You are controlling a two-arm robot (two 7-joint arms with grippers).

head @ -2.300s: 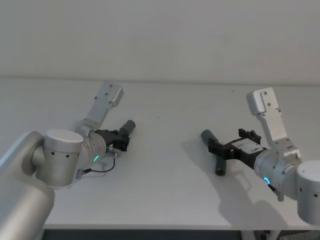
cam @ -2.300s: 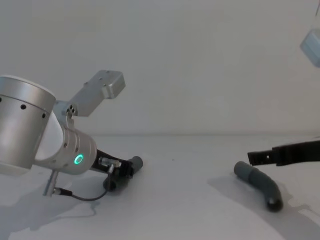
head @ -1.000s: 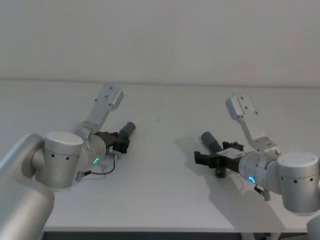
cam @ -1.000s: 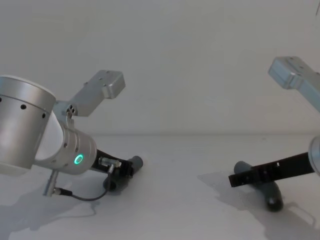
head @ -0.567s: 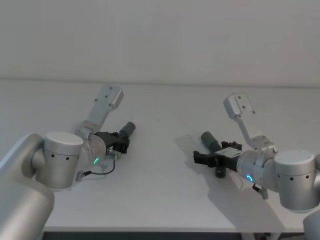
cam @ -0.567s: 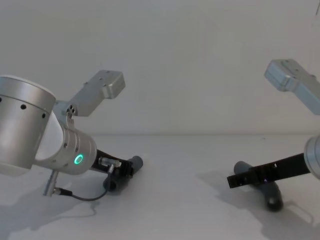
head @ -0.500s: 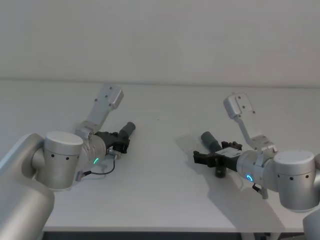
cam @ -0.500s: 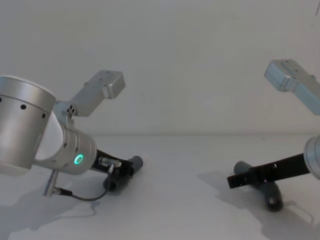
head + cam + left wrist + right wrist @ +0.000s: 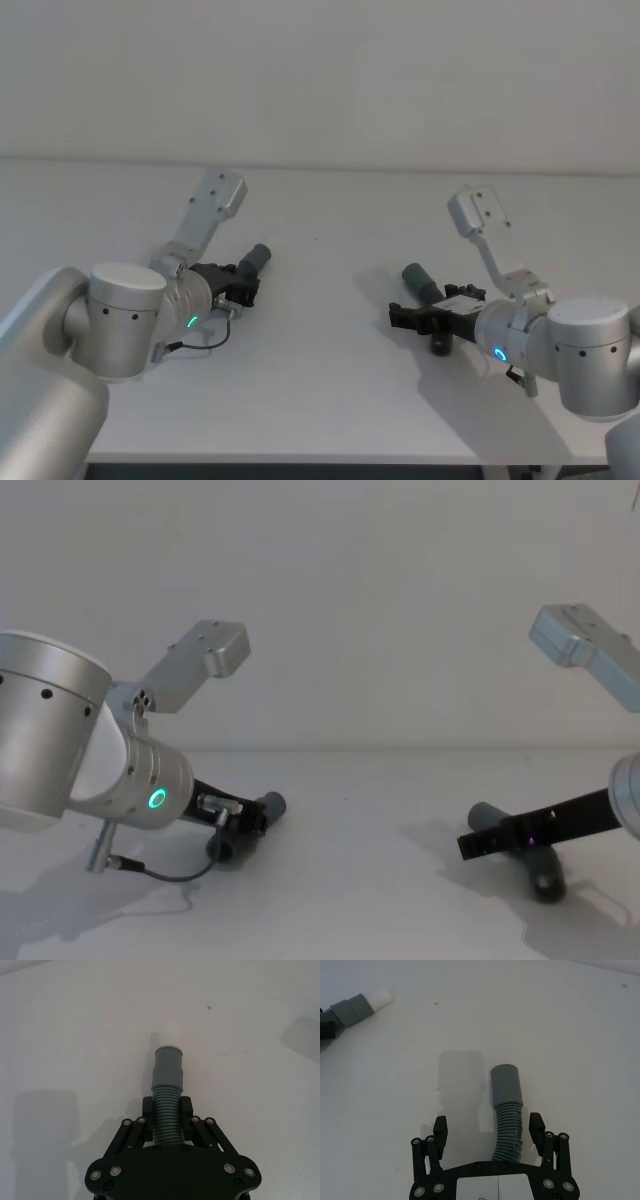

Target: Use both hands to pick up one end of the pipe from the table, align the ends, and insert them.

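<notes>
The nearly straight pipe (image 9: 167, 1067) lies on the white table (image 9: 330, 370) at my left, its grey cuff (image 9: 169, 1037) pointing away. My left gripper (image 9: 167, 1107) is shut on its ribbed middle, low on the table (image 9: 240, 280). The bent pipe (image 9: 506, 1085) lies at my right (image 9: 420, 281), its smooth cuff toward the table's middle. My right gripper (image 9: 488, 1124) is open and straddles the ribbed part, with a gap on both sides of the tube. In the chest view the right gripper (image 9: 470, 843) sits level with the bent pipe (image 9: 540, 865).
A thin black cable (image 9: 200, 340) loops on the table beside the left wrist. Bare white table lies between the two pieces (image 9: 330, 290). A plain wall stands behind.
The right gripper has come down and forward from above the bent pipe and now straddles it; over the last half second it barely moves. The left arm holds still.
</notes>
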